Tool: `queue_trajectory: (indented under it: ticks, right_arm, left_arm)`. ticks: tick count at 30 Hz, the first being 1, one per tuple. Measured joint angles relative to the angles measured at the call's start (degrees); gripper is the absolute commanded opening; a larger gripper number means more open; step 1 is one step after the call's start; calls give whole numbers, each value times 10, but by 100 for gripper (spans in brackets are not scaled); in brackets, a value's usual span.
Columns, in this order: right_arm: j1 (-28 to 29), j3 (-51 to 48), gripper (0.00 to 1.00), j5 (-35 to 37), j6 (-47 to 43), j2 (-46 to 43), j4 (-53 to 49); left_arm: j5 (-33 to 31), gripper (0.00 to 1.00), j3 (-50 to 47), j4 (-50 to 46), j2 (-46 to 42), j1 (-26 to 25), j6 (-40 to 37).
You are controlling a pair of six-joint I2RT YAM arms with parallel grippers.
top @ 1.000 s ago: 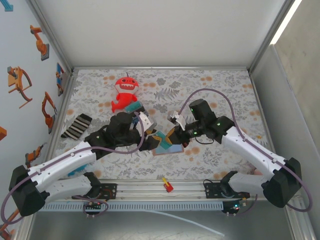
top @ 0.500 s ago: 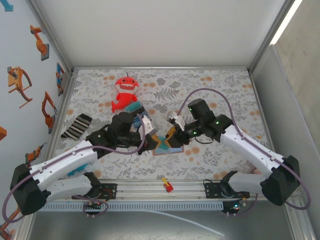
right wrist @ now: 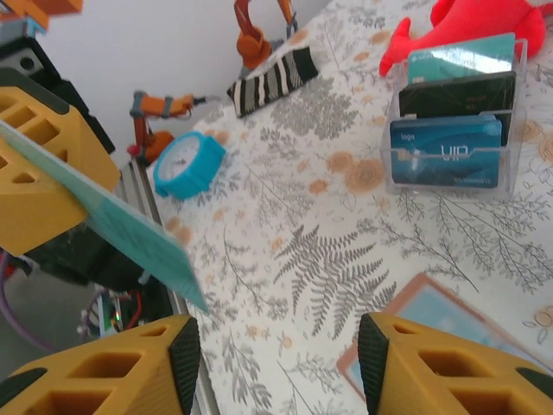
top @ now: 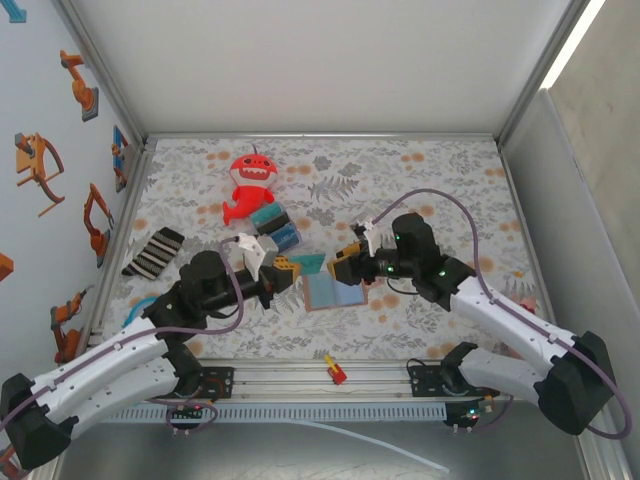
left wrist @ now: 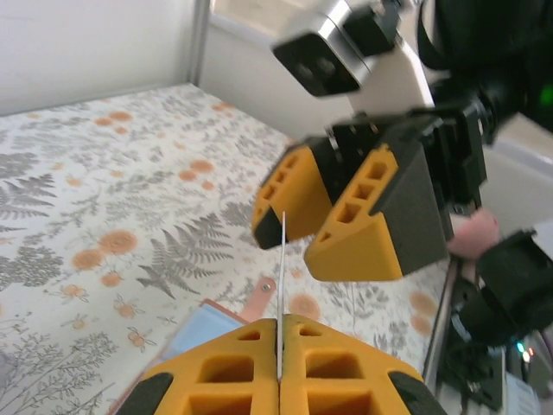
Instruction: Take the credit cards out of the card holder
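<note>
The card holder [top: 335, 292] lies open and flat on the floral mat, pale blue inside with a tan rim. It also shows in the left wrist view [left wrist: 200, 327] and the right wrist view [right wrist: 436, 318]. My left gripper [top: 287, 268] is shut on a teal credit card [top: 307, 263], just left of the card holder. The card is edge-on between that gripper's tips [left wrist: 279, 322] and is a teal slab [right wrist: 130, 235] in the right wrist view. My right gripper [top: 346, 264] hovers over the card holder's far edge, jaws open [right wrist: 278, 359] with nothing between them, facing the card.
A clear stand [top: 275, 225] with three cards [right wrist: 449, 151] sits behind the left gripper, in front of a red plush toy [top: 250, 185]. A striped sock [top: 152, 250] and a blue clock [right wrist: 186, 164] lie at the left. A small red-yellow item [top: 335, 370] rests on the front rail.
My left gripper shut on the teal card, then the right gripper let go and opened. The left arm drew back to the left with the card. The card holder now lies flat.
</note>
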State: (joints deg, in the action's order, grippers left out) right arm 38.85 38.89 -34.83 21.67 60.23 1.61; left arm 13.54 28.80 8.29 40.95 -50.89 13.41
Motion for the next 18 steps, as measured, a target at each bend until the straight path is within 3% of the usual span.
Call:
queue_trajectory:
  ticks: [7, 14, 16, 18]
  right_arm:
    - [0, -48, 51, -10, 120, 2, 196]
    - [6, -48, 50, -42, 169, 39, 303]
    - [9, -47, 48, -52, 177, 50, 325]
    - [12, -46, 39, -63, 184, 59, 341]
  left_arm:
    - [-42, 0, -43, 112, -5, 0, 93]
    - [-43, 0, -43, 183, 10, 0, 143]
    - [-42, 0, -43, 196, 14, 0, 152]
    - [-40, 0, -43, 209, 18, 0, 160]
